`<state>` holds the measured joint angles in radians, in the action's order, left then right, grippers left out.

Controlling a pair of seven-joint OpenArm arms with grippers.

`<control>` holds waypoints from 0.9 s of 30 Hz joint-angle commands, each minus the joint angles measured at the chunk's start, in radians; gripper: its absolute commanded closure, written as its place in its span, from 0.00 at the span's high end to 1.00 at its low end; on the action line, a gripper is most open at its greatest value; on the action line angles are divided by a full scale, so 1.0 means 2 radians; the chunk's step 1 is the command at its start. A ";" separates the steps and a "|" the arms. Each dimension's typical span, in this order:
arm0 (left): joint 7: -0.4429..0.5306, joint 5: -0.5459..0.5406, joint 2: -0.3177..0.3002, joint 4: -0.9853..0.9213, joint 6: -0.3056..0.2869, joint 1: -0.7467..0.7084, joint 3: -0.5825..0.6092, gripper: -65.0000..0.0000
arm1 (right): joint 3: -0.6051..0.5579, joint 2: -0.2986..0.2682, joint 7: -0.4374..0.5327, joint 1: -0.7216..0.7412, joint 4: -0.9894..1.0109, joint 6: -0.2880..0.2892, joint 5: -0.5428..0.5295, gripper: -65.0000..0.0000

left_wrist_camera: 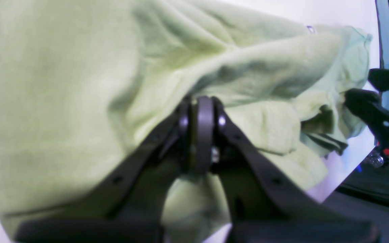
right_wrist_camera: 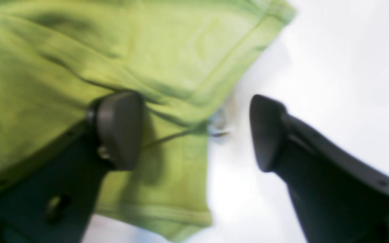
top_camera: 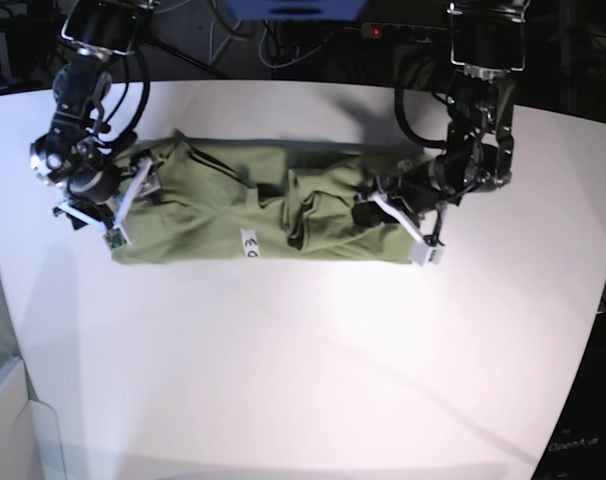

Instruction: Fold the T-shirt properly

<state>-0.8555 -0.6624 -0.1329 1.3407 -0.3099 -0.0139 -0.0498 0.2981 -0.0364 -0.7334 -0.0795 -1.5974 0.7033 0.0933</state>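
I see a white round-edged table under bright light, with dark cabling behind it. The wrinkled olive-green cotton T-shirt lies across the far half in a long band, its small white label near the front edge. My left gripper is pinched tight on a fold of fabric, while my right gripper stands agape, one finger over the sleeve hem, the other over bare table.
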 commanded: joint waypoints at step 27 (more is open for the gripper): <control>-0.008 0.007 -0.004 0.005 0.003 0.004 -0.001 0.04 | 0.013 0.000 0.038 0.004 0.000 -0.003 -0.002 0.01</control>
<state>-0.8589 -0.6624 -0.1333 1.3407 -0.3099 -0.0132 -0.0498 0.3202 -0.0219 -0.6727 -0.0834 -1.5776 0.7082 0.0860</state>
